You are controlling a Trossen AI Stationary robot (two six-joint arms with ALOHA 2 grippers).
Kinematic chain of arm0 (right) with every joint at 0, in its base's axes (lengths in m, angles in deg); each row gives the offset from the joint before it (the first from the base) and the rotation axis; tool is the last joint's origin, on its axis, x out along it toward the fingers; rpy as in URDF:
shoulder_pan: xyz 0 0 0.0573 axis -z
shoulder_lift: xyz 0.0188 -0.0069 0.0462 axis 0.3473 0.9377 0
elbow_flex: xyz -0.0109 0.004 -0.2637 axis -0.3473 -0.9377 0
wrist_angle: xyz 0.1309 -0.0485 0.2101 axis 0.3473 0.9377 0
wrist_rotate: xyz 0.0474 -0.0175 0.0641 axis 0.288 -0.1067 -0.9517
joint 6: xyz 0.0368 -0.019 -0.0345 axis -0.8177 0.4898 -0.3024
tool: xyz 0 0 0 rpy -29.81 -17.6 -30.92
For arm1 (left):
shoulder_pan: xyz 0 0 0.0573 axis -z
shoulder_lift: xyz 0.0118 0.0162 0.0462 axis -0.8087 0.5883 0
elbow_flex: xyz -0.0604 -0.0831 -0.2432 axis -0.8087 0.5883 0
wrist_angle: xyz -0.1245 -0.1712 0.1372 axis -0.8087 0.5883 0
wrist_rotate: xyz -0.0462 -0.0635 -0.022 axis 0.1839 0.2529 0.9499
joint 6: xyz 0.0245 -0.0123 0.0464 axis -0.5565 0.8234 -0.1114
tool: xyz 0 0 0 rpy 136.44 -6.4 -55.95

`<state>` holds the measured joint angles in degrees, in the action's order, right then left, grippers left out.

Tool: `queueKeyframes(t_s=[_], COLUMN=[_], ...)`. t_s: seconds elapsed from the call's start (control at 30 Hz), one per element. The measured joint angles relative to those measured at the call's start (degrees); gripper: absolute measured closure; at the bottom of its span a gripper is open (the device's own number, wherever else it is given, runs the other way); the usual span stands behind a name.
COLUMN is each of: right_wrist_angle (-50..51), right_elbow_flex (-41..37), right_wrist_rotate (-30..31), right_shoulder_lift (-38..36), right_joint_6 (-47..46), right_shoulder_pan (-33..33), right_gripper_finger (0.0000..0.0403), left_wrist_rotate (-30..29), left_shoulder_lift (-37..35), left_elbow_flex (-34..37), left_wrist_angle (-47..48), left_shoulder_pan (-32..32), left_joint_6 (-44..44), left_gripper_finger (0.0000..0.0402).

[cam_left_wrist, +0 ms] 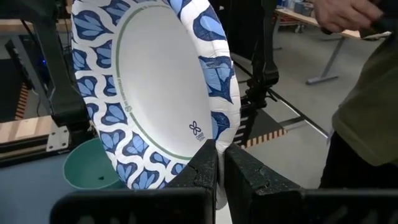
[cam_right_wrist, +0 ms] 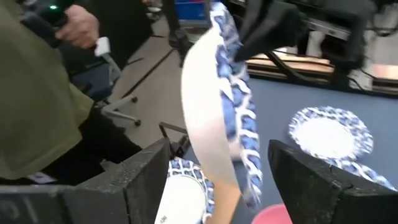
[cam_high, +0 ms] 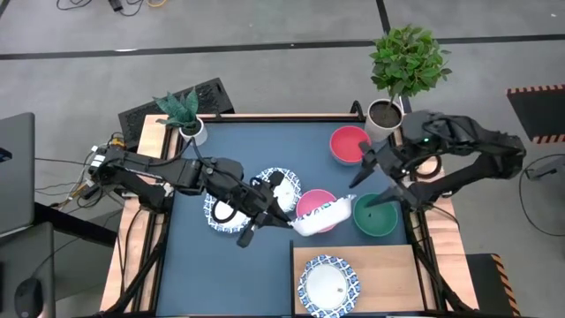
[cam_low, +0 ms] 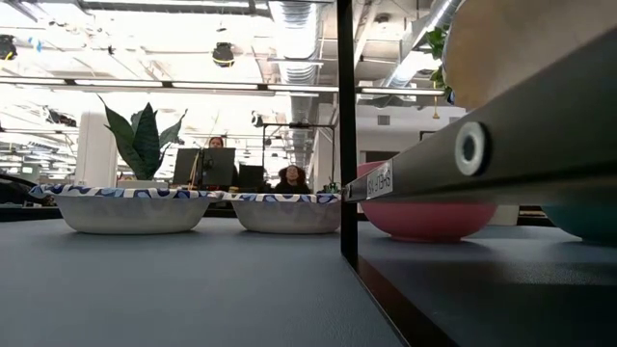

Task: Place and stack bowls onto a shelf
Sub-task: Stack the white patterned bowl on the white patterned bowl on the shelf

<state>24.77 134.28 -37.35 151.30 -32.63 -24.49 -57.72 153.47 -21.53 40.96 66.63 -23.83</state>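
My left gripper [cam_high: 284,217] is shut on a white bowl with a blue patterned rim [cam_high: 320,217], which stands on edge over the pink bowl [cam_high: 313,201]. My right gripper [cam_high: 371,181] hangs open between the red bowl [cam_high: 347,144] and the green bowl [cam_high: 375,218]; in its wrist view the held bowl [cam_right_wrist: 217,93] shows beyond its spread fingers. Two more blue-rimmed bowls [cam_high: 225,214] [cam_high: 278,184] sit on their bases on the dark tabletop. Another blue-rimmed bowl [cam_high: 328,284] rests on the light wood shelf [cam_high: 388,269]. My left gripper pinches the bowl's blue rim [cam_left_wrist: 214,134] between its two fingers [cam_left_wrist: 202,171], one on the inner face and one on the outer. The fingers come nearly level from the table's left. The bowl is tipped up on edge; whether it touches the pink bowl below I cannot tell.
Two potted plants stand at the far edge, a small one [cam_high: 181,113] on the left and a taller one [cam_high: 402,75] by the right arm. A person [cam_left_wrist: 367,106] stands beyond the table. Bare shelf board lies right of the bowl on it.
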Motion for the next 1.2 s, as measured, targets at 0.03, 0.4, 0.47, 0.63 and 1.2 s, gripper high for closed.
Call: queueKeyframes(t_s=[0.03,0.4,0.47,0.63,1.2], right_wrist_angle=[-0.6,-3.0,-3.6,-4.6,-3.1], right_elbow_flex=[0.0,0.1,0.1,0.1,0.0], right_wrist_rotate=[-0.9,-4.5,-4.5,-4.4,-6.3], right_shoulder_lift=[0.5,3.0,3.7,5.5,8.1], right_joint_6=[0.1,4.6,4.6,4.6,3.6], right_shoulder_pan=[0.0,-2.9,-3.0,-2.9,-3.0], right_gripper_finger=[0.0103,0.0118,0.012,0.0124,0.0378], left_wrist_rotate=[-0.1,-1.4,-1.4,-1.6,-8.7], left_shoulder_lift=[0.0,0.0,0.0,0.0,-0.1], left_elbow_flex=[0.0,0.0,0.0,0.0,0.0], left_wrist_angle=[0.3,1.0,0.9,0.6,3.6], left_shoulder_pan=[0.0,0.0,0.0,0.0,-0.1], left_joint_6=[0.0,0.0,0.0,0.0,-2.7], left_gripper_finger=[0.04,0.04,0.04,0.04,0.0386])
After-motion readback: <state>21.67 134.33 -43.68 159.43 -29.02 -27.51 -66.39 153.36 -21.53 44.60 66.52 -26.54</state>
